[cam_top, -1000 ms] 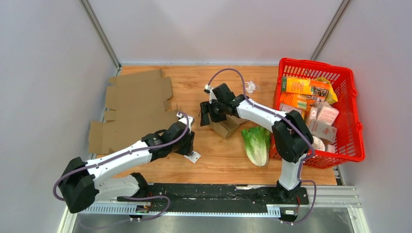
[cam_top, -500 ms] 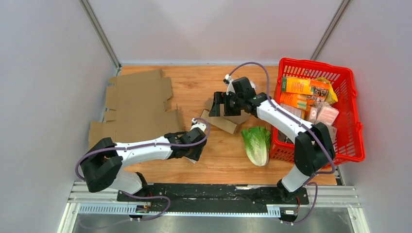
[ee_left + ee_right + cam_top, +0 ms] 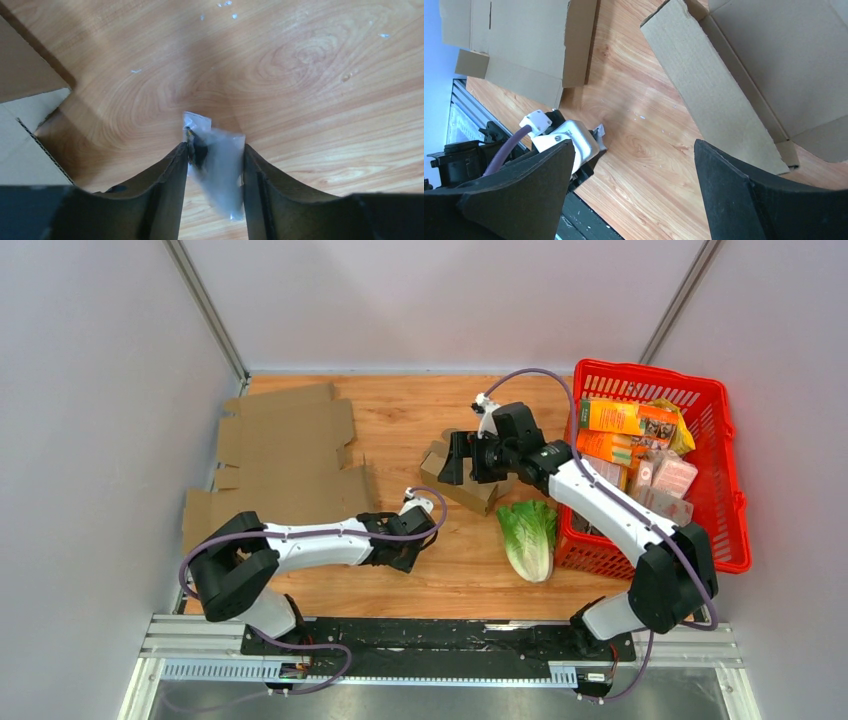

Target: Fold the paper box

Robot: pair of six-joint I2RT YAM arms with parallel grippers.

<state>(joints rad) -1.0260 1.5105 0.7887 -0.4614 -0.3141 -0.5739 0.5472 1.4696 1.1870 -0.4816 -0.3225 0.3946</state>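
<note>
A small brown cardboard box [image 3: 462, 480] lies partly folded at the table's middle, and shows in the right wrist view [image 3: 774, 60] with one long flap [image 3: 714, 85] spread out. My right gripper [image 3: 455, 457] hovers over its far edge, jaws wide open and empty [image 3: 634, 150]. A large flat cardboard sheet [image 3: 285, 455] lies at the left. My left gripper [image 3: 410, 543] is low on the table near the front, its jaws partly open around a small clear plastic bag [image 3: 222, 165] with a dark item inside.
A head of lettuce [image 3: 530, 535] lies right of the box. A red basket [image 3: 735, 480] full of groceries stands at the right edge. The flat sheet's corner [image 3: 25, 125] lies just left of my left gripper. The left arm's wrist [image 3: 566, 142] shows in the right wrist view.
My right gripper has moved right and back, and the small box lies about where it was. My left arm has stretched right and down over the plastic bag.
</note>
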